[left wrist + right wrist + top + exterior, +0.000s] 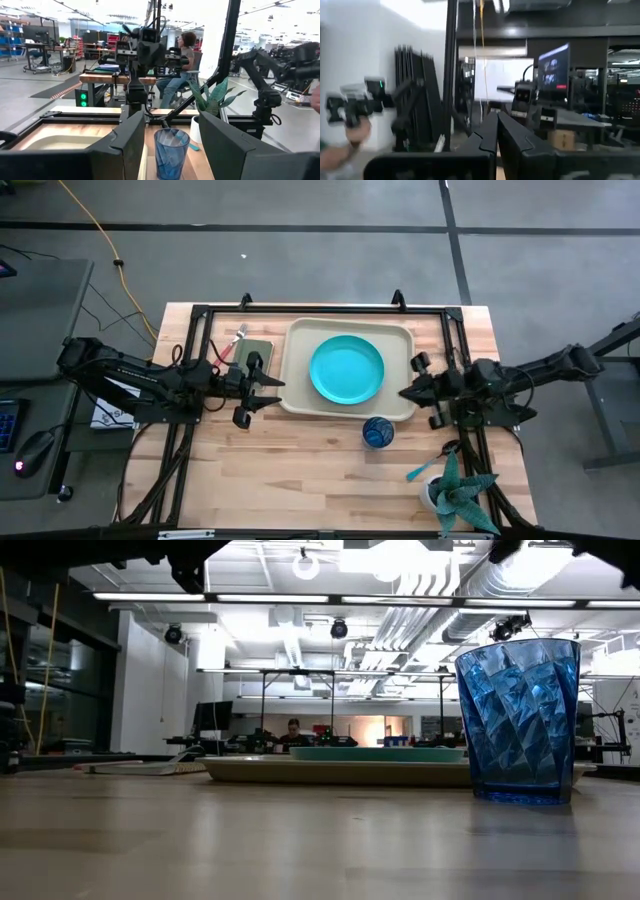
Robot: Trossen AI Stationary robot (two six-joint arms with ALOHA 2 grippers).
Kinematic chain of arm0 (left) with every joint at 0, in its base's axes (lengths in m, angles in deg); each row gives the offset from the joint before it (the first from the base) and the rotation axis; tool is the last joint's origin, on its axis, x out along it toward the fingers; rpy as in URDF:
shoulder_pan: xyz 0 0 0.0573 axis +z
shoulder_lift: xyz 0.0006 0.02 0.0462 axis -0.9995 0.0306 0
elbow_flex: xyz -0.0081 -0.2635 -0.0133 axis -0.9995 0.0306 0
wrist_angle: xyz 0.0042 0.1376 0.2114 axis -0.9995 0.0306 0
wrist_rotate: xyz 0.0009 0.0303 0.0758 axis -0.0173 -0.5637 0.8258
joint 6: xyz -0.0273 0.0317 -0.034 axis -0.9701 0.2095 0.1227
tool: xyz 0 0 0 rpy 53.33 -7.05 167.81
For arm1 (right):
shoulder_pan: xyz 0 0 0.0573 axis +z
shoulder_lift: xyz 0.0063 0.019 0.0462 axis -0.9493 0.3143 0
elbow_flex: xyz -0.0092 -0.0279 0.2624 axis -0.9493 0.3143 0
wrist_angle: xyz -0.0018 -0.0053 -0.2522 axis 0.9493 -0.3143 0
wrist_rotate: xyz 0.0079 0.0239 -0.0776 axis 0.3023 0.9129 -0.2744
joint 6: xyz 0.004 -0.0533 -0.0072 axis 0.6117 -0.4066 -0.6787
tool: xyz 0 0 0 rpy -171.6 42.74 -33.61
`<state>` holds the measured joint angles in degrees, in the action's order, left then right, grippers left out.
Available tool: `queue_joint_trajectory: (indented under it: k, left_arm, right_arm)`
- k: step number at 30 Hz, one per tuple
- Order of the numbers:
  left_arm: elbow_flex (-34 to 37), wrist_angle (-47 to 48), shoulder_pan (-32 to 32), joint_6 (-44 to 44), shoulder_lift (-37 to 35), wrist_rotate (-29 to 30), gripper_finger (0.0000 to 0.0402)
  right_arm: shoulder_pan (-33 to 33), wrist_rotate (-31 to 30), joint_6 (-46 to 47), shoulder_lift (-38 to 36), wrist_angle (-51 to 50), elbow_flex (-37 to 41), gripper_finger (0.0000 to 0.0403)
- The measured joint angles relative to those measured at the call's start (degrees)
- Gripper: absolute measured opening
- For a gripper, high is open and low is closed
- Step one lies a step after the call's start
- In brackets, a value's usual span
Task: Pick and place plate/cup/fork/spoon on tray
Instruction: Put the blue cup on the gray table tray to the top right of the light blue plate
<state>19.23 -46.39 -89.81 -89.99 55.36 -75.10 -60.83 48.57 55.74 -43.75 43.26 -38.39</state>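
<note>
A: While the plate [346, 369] already lies flat in the middle of the tray [300, 340], where are the cup, fork and spoon?

B: The cup [378, 432] stands upright on the bare wood just outside the tray's near rim. The fork [237, 340] lies by the olive pad [253, 352] left of the tray. The spoon [426, 468] lies beside the potted plant [458, 493].

A: And the arms?

B: The left gripper [268, 391] hovers at the tray's left edge, fingers partly open and holding nothing. The right gripper [405, 393] sits at the tray's right edge; its fingers look pressed together and empty, though that wrist view is blurry.
</note>
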Motion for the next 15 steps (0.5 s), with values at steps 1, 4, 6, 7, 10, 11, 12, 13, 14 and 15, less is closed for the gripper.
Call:
queue_joint_trajectory:
  k: [1,4,6,7,10,11,12,13,14,15]
  left_arm:
    - [0.00,0.01,0.00,0.00,0.00,0.00,0.0168]
    - [0.00,0.11,0.00,-0.03,0.02,0.00,0.0168]
    - [0.00,0.12,0.00,-0.03,0.02,0.01,0.0168]
    - [0.00,0.17,0.01,-0.02,0.02,0.00,0.0168]
    - [0.00,0.20,0.02,0.10,0.02,0.00,0.0168]
    - [0.00,0.20,0.00,0.10,0.02,0.00,0.0168]
    - [-0.01,0.20,0.01,0.10,0.02,0.00,0.0168]
    - [-0.02,0.20,0.02,0.10,0.02,0.00,0.0168]
    - [0.00,0.22,0.00,0.12,0.02,0.02,0.0168]
    - [-0.02,0.22,0.01,0.12,0.02,0.00,0.0168]
  right_arm:
    - [0.13,0.00,-0.37,1.96,-1.24,-1.81,0.0000]
    - [0.14,-0.08,2.87,7.13,-7.23,-7.24,0.0000]
    - [0.03,-1.05,5.61,9.96,-12.89,-10.95,0.0000]
    - [0.03,-2.07,7.42,11.14,-16.39,-13.03,0.0000]
    - [0.03,-6.22,13.66,14.08,-31.51,-20.09,0.0001]
    - [0.04,-8.30,15.70,15.17,-37.08,-22.49,0.0003]
    - [0.09,-10.43,17.99,16.26,-42.61,-24.92,0.0007]
    - [0.23,-12.38,20.17,17.38,-47.88,-27.12,0.0013]
    - [0.34,-14.00,22.31,18.66,-52.71,-29.42,0.0021]
    - [0.52,-15.55,24.55,19.99,-57.24,-31.47,0.0031]
